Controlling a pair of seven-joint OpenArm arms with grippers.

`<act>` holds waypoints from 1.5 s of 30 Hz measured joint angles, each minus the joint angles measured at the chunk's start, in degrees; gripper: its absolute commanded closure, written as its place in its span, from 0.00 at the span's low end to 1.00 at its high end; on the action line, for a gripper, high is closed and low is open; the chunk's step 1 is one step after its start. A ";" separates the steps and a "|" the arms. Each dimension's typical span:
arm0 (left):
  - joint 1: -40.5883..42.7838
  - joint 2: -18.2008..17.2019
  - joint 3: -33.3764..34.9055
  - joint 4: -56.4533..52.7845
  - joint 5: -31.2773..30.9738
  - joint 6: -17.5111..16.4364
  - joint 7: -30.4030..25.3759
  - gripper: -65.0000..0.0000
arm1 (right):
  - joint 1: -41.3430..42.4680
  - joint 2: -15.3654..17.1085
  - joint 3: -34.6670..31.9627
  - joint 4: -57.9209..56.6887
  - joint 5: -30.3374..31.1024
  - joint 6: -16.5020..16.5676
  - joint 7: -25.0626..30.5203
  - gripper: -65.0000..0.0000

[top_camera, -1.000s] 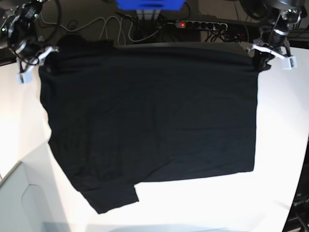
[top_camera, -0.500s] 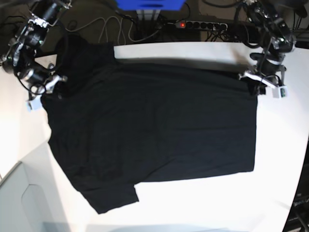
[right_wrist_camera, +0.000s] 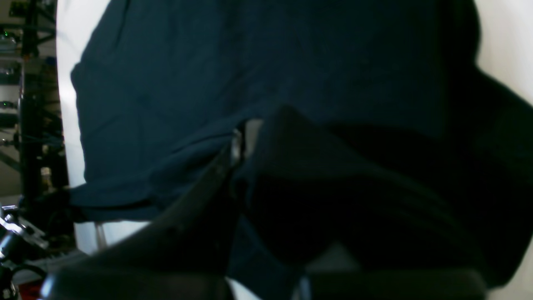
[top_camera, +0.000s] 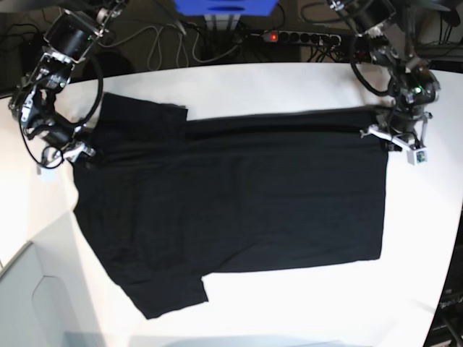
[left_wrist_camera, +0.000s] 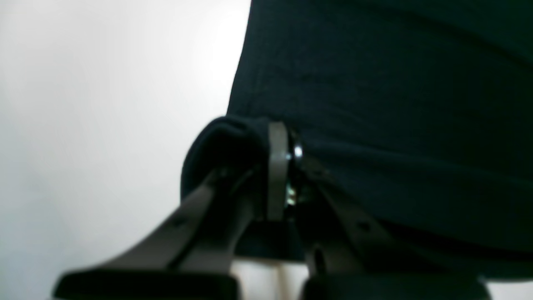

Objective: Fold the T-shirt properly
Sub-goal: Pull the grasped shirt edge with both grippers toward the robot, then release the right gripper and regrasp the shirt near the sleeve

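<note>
1. Now, base view: both arms have carried the far edge of the T-shirt (top_camera: 231, 210) toward the camera since a second ago, so a fold is forming on the white desk (top_camera: 289, 79).
2. Left wrist view: the left pincer (left_wrist_camera: 283, 166) is clamped on a bunched shirt corner.
3. Right wrist view: the right pincer (right_wrist_camera: 243, 146) is closed on dark cloth, with the shirt spread beyond.

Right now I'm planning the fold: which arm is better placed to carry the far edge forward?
Neither alone: left gripper and right gripper each pinch a far corner of the T-shirt.
</note>
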 measured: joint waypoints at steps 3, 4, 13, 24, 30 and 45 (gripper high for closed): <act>-0.92 0.02 0.00 -0.66 1.38 0.02 -0.02 1.00 | 0.02 1.11 -1.97 -1.31 0.07 -0.07 2.84 1.00; -1.09 0.04 0.00 -0.70 1.64 0.02 -0.02 1.00 | 0.04 1.46 -2.67 -1.92 0.26 -0.09 4.31 1.00; -1.75 0.00 0.07 -1.77 2.58 0.04 -0.22 0.99 | 0.00 1.90 -6.27 -3.72 0.00 -0.20 6.51 1.00; -1.68 0.00 0.20 -1.77 2.60 0.07 -0.22 0.64 | 0.22 2.21 -9.18 -3.72 0.00 -0.22 2.80 0.60; -1.57 0.00 0.20 -1.77 2.60 0.07 -0.22 0.64 | 2.27 2.23 -8.70 -3.50 0.17 -0.24 -0.28 0.60; -1.55 0.17 -0.11 -1.75 2.60 0.07 -0.22 0.64 | -3.43 5.60 -1.55 -3.32 0.44 -0.26 -0.13 0.60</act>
